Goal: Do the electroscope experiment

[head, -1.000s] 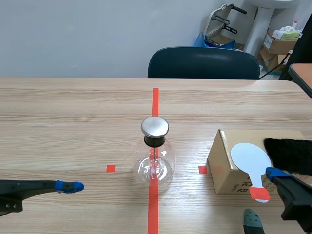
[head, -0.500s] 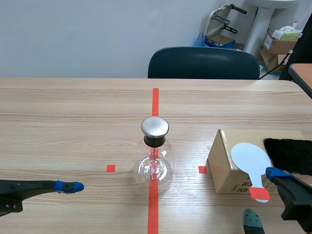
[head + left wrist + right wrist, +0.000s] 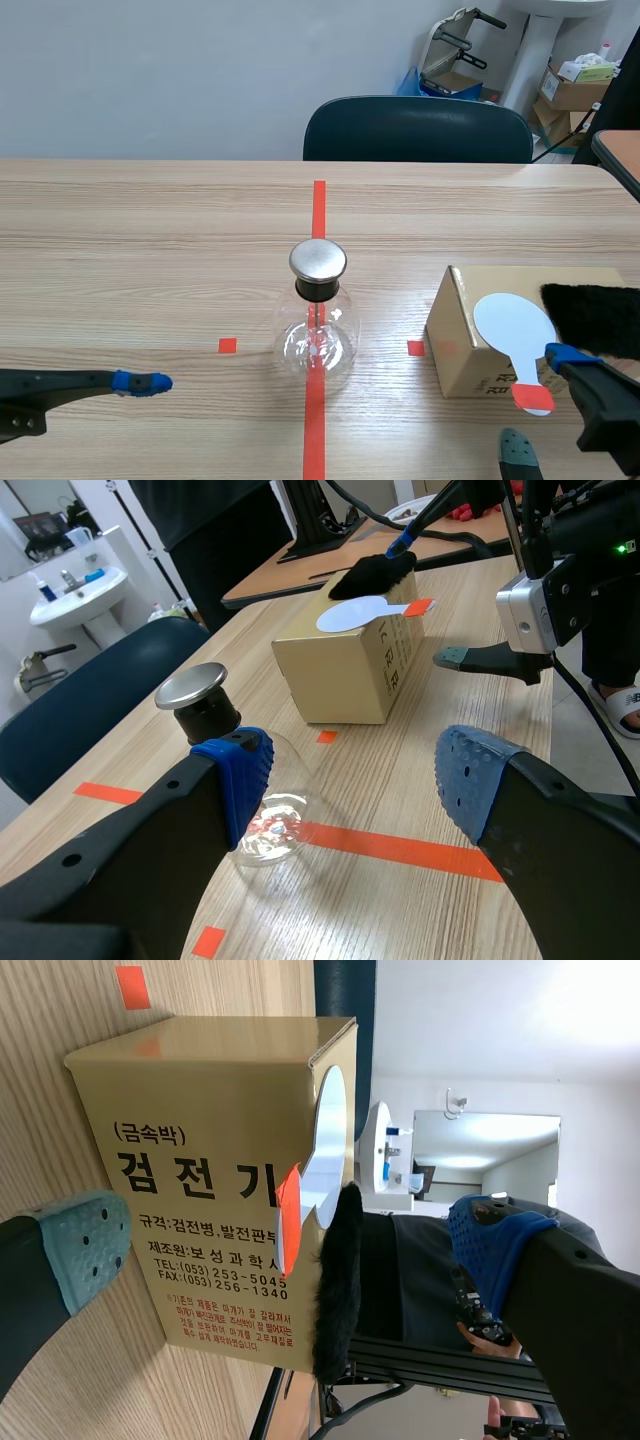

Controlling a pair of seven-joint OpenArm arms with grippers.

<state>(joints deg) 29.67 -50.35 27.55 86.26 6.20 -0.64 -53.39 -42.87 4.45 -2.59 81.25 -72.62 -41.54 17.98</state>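
Judging by layout, barely begun: electroscope flask point(image 3: 317, 322) stands mid-worktop point(image 3: 150, 250); paddle point(image 3: 513, 322) and fur point(image 3: 595, 318) lie on box point(image 3: 460, 350) at flask's 3 o'clock. Fingers spread on both: right gripper point(image 3: 290, 1245) around paddle handle, left gripper point(image 3: 345, 780) at 8 o'clock, holding nothing.

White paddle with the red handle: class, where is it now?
The paddle lies atop the cardboard box at the scene view's right, beside the black fur.

- A dark blue chair point(image 3: 418, 130) stands pushed up to the far edge of the wooden surface point(image 3: 150, 250).
- An orange-red tape line point(image 3: 317, 210) runs down the middle of the surface.
- Behind the chair, in the room's corner, are a folded cart point(image 3: 455, 45), a white washbasin pedestal point(image 3: 532, 50) and stacked cardboard boxes point(image 3: 572, 92).
- Another orange-brown table point(image 3: 622, 155) shows at the right edge.
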